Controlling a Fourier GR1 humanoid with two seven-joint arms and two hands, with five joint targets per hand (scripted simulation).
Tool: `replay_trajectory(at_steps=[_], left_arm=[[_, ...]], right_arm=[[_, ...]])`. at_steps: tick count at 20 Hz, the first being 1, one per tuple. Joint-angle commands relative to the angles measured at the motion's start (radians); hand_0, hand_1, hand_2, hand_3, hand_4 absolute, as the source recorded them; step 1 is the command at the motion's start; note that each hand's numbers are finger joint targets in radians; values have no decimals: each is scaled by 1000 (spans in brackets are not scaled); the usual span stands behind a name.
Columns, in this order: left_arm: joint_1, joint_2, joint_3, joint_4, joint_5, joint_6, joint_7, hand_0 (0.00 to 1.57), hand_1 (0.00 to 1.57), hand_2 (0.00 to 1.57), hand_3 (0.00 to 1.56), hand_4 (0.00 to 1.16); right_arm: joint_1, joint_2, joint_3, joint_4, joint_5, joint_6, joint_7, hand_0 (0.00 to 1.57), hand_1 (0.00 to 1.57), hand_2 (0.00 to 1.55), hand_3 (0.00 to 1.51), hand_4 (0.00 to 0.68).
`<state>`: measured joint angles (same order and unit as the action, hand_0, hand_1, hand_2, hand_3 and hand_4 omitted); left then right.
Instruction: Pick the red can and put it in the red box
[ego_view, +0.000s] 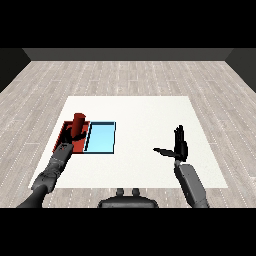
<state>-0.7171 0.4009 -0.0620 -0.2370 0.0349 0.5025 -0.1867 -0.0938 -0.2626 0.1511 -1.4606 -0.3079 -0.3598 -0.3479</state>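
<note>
1. The red can (78, 123) stands upright inside the red tray (65, 131), at the far left of the white worktop (140, 115). Judging by that, the placing looks done or nearly so; what seems left is for the hand to let go and draw clear.
2. The left hand (66, 148) sits at the near edge of the red tray, just below the can. Whether its fingers are round the can's base or already off it cannot be told from this view.
3. The right hand (179, 146) hovers well apart over the right side of the worktop, its fingers straight and pointing up, thumb stretched sideways, holding nothing.
4. Count: one red can, one red tray, one light blue tray (101, 137) touching the red one on its right, two hands.
5. The light blue tray holds nothing visible.
</note>
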Motion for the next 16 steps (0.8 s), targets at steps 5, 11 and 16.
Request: replay_trajectory(at_steps=[5, 11, 16], left_arm=[[-30, 17, 46, 181, 17, -11, 102, 913, 913, 910, 147, 711], [-3, 66, 55, 215, 21, -149, 128, 0, 0, 0, 0, 0], [6, 47, 38, 210, -1, -105, 116, 0, 0, 0, 0, 0]], right_arm=[[-11, 11, -31, 75, -9, 33, -62, 0, 0, 0, 0, 0], [-77, 17, -54, 141, -13, 55, -69, 0, 0, 0, 0, 0], [-74, 12, -97, 121, -51, 79, -73, 0, 0, 0, 0, 0]])
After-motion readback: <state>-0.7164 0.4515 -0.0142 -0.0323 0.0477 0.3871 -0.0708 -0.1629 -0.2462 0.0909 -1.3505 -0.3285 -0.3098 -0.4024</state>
